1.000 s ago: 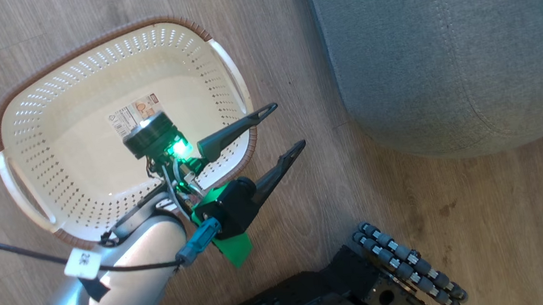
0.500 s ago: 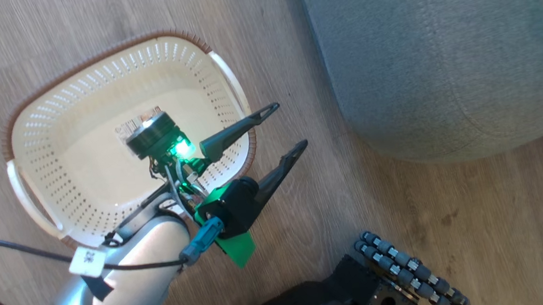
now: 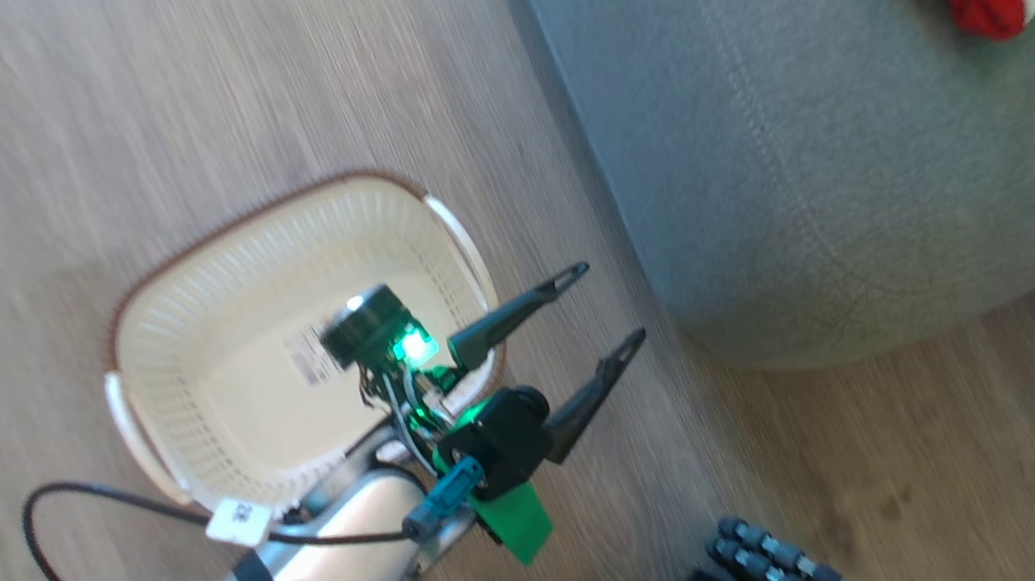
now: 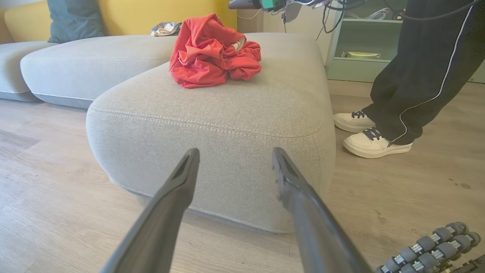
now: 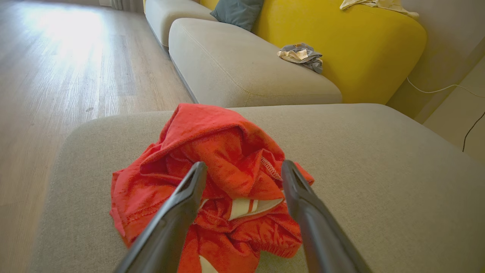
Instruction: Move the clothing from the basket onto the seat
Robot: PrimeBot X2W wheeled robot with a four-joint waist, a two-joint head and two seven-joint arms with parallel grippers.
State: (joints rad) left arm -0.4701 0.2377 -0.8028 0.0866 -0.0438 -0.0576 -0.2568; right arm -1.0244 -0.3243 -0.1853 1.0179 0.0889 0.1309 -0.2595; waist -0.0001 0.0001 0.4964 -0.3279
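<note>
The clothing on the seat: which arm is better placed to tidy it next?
Right, probably. The right gripper hangs open just over the clothing; the left gripper is low by the basket.

One basket (image 3: 231, 285), one red heap (image 4: 208, 53) — two shoes (image 4: 373, 143).

— How does the left gripper (image 3: 606, 304), with its two long dark fingers, stand?
— Spread wide, reaching forward off its pale silver forearm (image 3: 318, 579).
— And the right gripper (image 5: 244, 164)?
— Likewise: dark fingers (image 5: 178, 212) parted wide.
</note>
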